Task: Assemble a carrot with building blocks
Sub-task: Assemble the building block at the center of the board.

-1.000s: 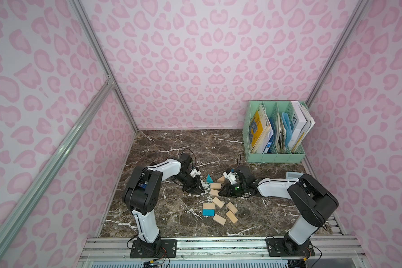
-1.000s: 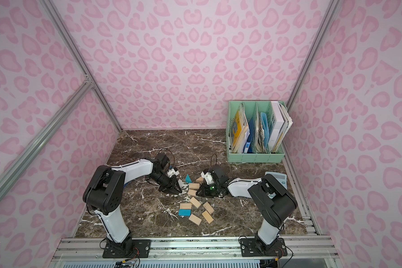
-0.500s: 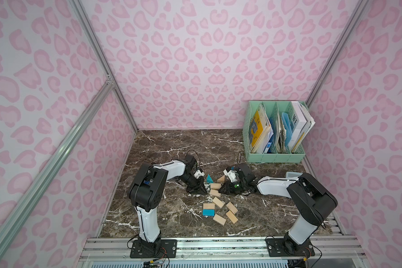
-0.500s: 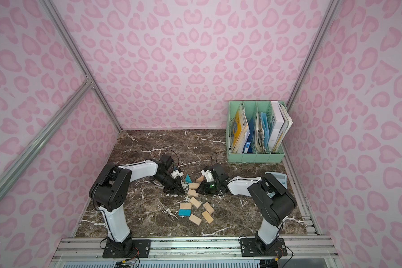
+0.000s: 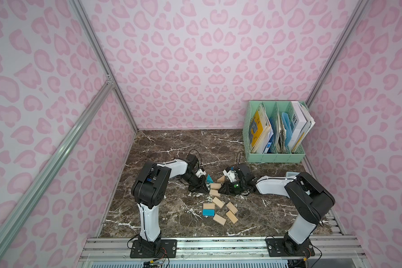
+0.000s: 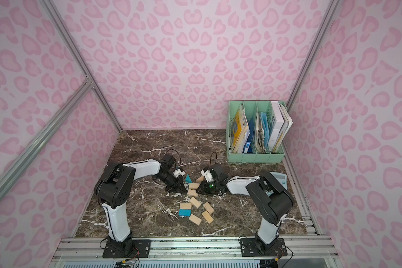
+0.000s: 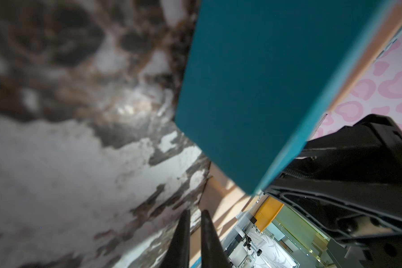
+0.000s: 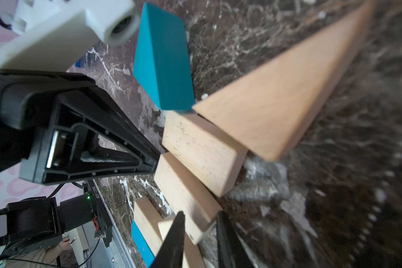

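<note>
The carrot stands as a small cluster in both top views: a blue triangle (image 5: 209,179) and a tan triangle (image 5: 221,179) side by side, with two tan rectangles (image 5: 215,186) (image 5: 214,193) in front of them. My left gripper (image 5: 207,191) (image 7: 195,212) is shut, its tip at the left end of the front rectangle (image 8: 183,192). My right gripper (image 5: 220,191) (image 8: 200,213) is open a little, and that rectangle's right corner sits between its fingers. Loose building blocks lie nearer the front: several tan ones (image 5: 231,207) and a blue rectangle (image 5: 208,212).
A green file rack (image 5: 274,157) full of books and papers stands at the back right. A light-blue calculator (image 6: 280,179) lies by the right wall behind my right arm. A metal rail (image 5: 218,243) bounds the front edge, and pink walls close in the other sides.
My left gripper's jaws have closed, and its arm has stretched slightly toward the blocks. My right gripper has barely shifted. The blocks lie where they were.
</note>
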`<action>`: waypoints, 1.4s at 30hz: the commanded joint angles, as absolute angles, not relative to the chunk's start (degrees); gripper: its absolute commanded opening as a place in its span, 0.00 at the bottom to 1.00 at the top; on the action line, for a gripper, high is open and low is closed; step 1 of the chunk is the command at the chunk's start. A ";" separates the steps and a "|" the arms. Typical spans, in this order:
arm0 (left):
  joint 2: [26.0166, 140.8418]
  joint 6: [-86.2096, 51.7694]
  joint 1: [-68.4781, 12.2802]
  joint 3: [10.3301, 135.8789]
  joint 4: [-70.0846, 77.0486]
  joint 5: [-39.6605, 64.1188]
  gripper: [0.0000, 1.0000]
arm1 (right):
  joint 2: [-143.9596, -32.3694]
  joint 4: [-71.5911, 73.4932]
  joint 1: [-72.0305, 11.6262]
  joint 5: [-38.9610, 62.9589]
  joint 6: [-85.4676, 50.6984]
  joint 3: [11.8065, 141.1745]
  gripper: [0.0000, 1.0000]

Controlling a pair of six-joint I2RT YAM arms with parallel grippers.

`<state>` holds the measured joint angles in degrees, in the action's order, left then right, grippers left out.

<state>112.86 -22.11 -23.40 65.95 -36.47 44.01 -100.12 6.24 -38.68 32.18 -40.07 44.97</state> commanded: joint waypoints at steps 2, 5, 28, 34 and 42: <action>113.35 -21.15 -23.78 66.49 -37.35 44.82 0.12 | -100.60 6.15 -38.54 32.77 -39.29 45.65 0.27; 113.64 -21.09 -23.80 66.47 -37.33 44.82 0.12 | -100.98 6.07 -38.41 32.97 -39.13 46.10 0.27; 113.62 -20.81 -23.82 67.94 -38.75 44.22 0.23 | -101.52 4.97 -37.70 32.74 -38.54 47.99 0.27; 110.85 -20.24 -23.74 68.34 -40.36 41.89 0.39 | -98.86 2.49 -37.63 31.81 -37.64 47.65 0.37; 109.76 -19.17 -23.47 68.88 -42.39 41.65 0.35 | -96.83 1.87 -37.02 32.47 -37.17 46.36 0.38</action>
